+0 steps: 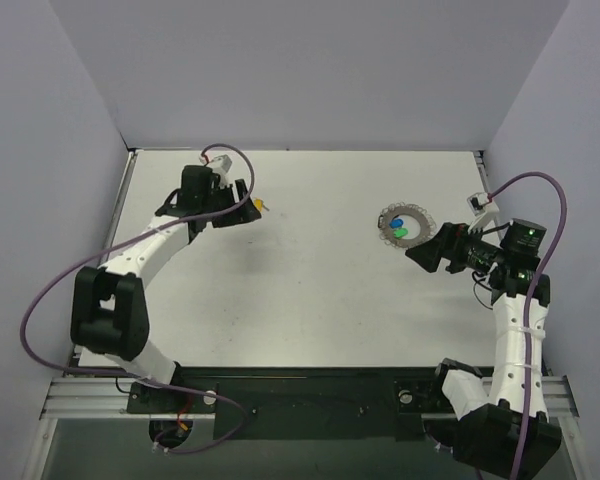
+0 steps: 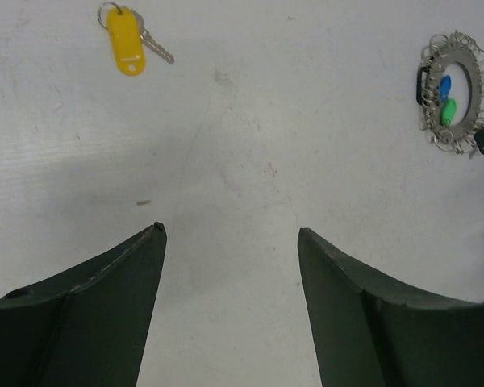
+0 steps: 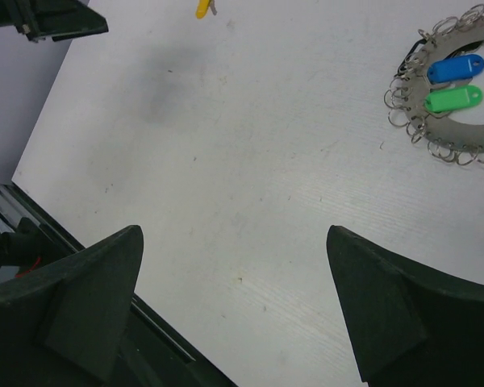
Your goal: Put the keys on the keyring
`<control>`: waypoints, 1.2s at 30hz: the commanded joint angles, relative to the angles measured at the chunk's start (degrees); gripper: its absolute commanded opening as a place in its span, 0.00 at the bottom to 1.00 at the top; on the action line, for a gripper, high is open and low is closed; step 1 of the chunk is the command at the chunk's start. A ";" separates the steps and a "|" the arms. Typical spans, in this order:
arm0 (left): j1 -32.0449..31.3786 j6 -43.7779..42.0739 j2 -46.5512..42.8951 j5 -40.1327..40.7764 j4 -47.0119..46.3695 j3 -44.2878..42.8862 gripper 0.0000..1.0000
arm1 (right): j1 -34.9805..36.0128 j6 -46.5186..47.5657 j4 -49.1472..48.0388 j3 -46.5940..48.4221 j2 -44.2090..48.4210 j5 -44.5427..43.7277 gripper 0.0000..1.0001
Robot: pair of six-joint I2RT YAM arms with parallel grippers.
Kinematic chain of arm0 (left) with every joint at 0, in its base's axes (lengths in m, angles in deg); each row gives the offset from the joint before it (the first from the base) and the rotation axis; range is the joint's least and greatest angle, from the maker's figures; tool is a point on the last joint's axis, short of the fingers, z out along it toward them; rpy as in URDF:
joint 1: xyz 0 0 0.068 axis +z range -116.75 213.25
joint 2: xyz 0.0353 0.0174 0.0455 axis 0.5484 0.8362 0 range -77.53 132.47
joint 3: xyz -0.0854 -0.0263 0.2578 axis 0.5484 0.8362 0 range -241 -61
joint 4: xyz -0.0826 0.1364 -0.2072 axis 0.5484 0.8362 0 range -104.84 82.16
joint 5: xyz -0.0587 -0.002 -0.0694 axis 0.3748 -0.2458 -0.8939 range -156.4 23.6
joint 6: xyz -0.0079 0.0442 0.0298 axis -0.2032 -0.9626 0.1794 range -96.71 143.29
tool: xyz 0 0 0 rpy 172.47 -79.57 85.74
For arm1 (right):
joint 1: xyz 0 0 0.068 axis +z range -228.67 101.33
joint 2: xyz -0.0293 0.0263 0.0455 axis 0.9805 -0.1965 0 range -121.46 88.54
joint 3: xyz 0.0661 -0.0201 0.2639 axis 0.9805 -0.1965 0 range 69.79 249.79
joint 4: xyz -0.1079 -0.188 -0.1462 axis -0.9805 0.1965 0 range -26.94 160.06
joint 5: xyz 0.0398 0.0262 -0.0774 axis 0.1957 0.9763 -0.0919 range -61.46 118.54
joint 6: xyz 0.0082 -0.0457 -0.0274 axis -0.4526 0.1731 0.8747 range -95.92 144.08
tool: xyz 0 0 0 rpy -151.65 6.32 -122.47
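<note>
**Both hands wide and empty, with one key lying apart from the ring**

The left hand point(image 2: 231, 230) is spread wide with nothing between its fingers. The yellow key point(image 2: 127, 40) lies flat on the surface point(image 2: 250, 121) ahead of it and off to its left, not yet within a grasp, so I judge this hand is lining up to fetch it. The keyring point(image 2: 458, 53) lies farther ahead to that hand's right, close in front of the right hand point(image 3: 234, 230). That hand is equally wide and holds nothing, and is probably placed there to steady the ring. The blue key point(image 3: 456, 68) and green key point(image 3: 453, 98) rest across the ring's band, ahead and to the right of the right hand. Whether they are truly hooked on I cannot tell. Only the yellow one lies apart, so it looks like the last to go.
</note>
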 commanded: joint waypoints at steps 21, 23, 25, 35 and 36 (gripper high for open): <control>1.54 -16.89 54.41 8.58 35.18 -69.52 0.50 | 0.39 3.78 0.33 -0.71 -4.25 2.55 0.90; 1.80 -17.15 55.55 7.97 35.27 -70.41 0.50 | 0.39 4.05 0.68 -0.63 -4.51 2.38 0.90; 2.24 -17.41 56.26 7.88 35.01 -70.85 0.49 | 0.39 4.31 0.95 -0.45 -4.86 2.46 0.90; 3.21 -18.73 58.28 2.08 31.14 -71.29 0.44 | 0.39 5.28 2.09 -0.10 -5.65 2.11 0.90; 3.21 -18.65 58.37 1.55 30.97 -71.29 0.44 | 0.39 5.45 2.18 -0.10 -5.74 2.03 0.89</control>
